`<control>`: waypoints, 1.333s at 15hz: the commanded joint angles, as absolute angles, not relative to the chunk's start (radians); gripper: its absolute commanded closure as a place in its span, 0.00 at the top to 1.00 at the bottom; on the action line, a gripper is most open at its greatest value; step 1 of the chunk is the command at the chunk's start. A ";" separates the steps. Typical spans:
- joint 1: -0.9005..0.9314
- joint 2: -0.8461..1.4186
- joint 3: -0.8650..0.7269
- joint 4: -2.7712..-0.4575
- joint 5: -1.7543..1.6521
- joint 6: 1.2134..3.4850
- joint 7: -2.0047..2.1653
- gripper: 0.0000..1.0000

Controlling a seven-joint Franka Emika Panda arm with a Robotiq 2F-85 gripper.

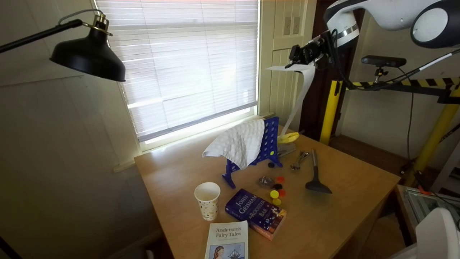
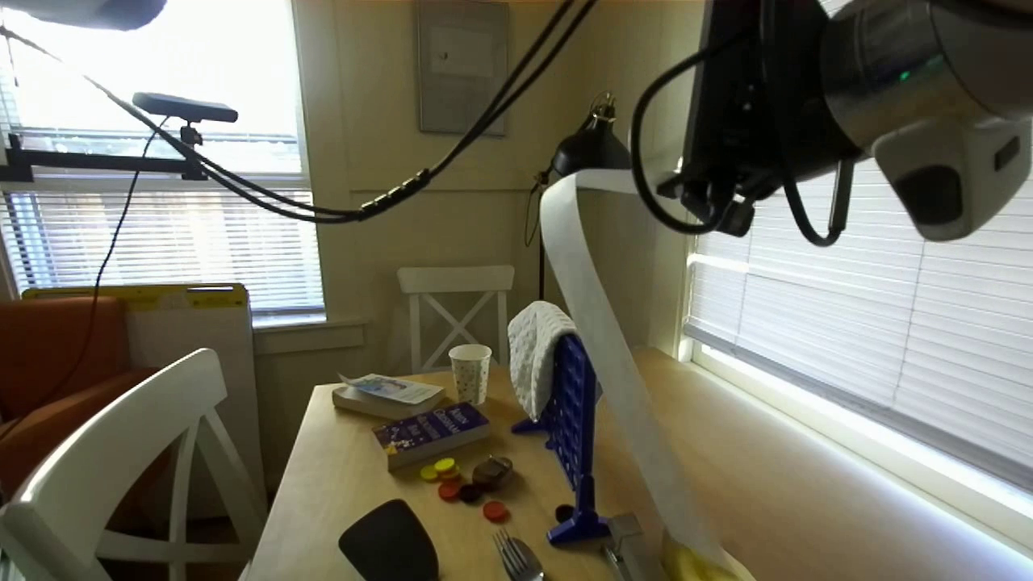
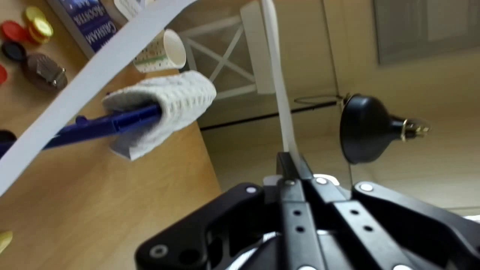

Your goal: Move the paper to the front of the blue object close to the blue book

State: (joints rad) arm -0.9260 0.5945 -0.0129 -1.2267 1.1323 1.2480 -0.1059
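Note:
The paper (image 1: 237, 140) is a long white strip; a rumpled white sheet with a dimpled surface hangs over the top of the blue object (image 1: 271, 138), an upright dark blue rack with round holes. Both also show in the wrist view: paper (image 3: 183, 97), blue object (image 3: 97, 129). The blue book (image 1: 255, 212) lies flat in front of the rack. My gripper (image 1: 290, 65) is high above the table, holding the paper. Its fingers (image 3: 294, 161) are shut on the long white strip (image 2: 617, 355). The strip loops and hangs down behind the rack to a yellow thing (image 2: 694, 561).
A spotted white cup (image 1: 208, 205) and a white booklet (image 1: 227, 233) stand beside the blue book. Coloured discs (image 1: 274, 194), a brown item (image 1: 266, 181), cutlery (image 1: 299, 160) and a black spatula (image 1: 317, 184) lie on the table. A black lamp (image 1: 88, 54) hangs by the window.

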 commanded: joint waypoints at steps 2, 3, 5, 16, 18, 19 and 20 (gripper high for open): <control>-0.978 0.496 -0.010 -1.342 1.108 1.045 -0.264 0.00; -0.977 0.472 -0.013 -1.376 1.088 1.018 -0.309 0.00; -0.929 0.439 -0.075 -1.411 1.042 0.925 -0.412 0.00; -0.582 0.177 -0.097 -1.789 0.561 1.051 -0.858 0.00; -0.485 0.145 -0.107 -1.893 0.555 1.152 -0.877 0.00; -0.438 0.138 -0.110 -1.944 0.564 1.206 -0.886 0.00; -0.394 0.129 -0.109 -1.992 0.575 1.258 -0.890 0.00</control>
